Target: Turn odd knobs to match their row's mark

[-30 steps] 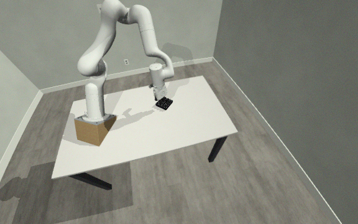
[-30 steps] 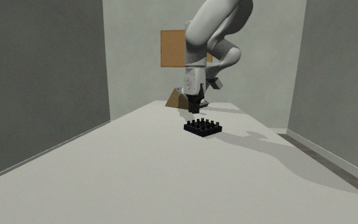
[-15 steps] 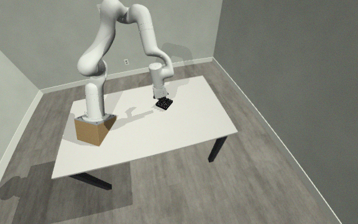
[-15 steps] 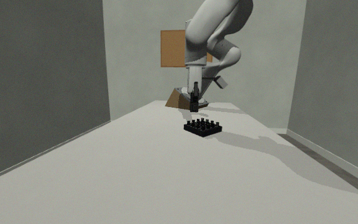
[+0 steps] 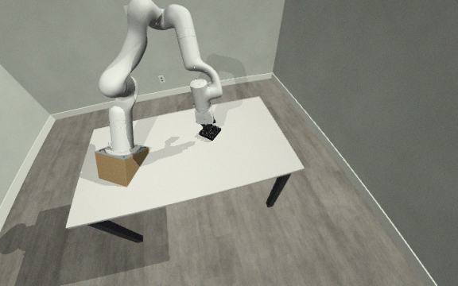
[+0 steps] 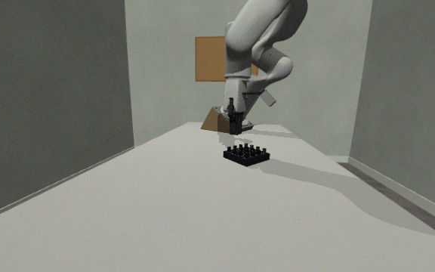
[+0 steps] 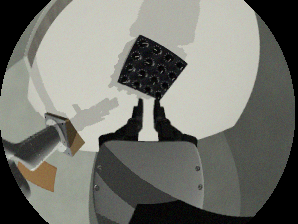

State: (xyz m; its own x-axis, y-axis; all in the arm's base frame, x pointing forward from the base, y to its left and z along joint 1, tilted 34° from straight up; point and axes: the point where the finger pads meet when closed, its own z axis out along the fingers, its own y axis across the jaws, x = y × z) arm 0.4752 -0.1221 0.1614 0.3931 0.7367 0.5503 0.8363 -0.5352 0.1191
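Note:
The black knob box (image 5: 211, 133) (image 6: 243, 155) (image 7: 153, 68) stands on its feet on the white table (image 5: 213, 175) (image 6: 157, 211), with several small dark knobs on top. The knobs' lines and marks are too small to read in any view. My gripper (image 5: 207, 126) (image 6: 236, 132) (image 7: 148, 105) hangs above the box, near one edge of it, and touches no knob. Its two fingers stand a narrow gap apart, and the table shows through the gap. Nothing is between them.
The arm's tan base block (image 5: 118, 168) (image 6: 214, 120) stands on the table's left part in the top view. Walls close the room on the far sides. The table's edges are well away from the box.

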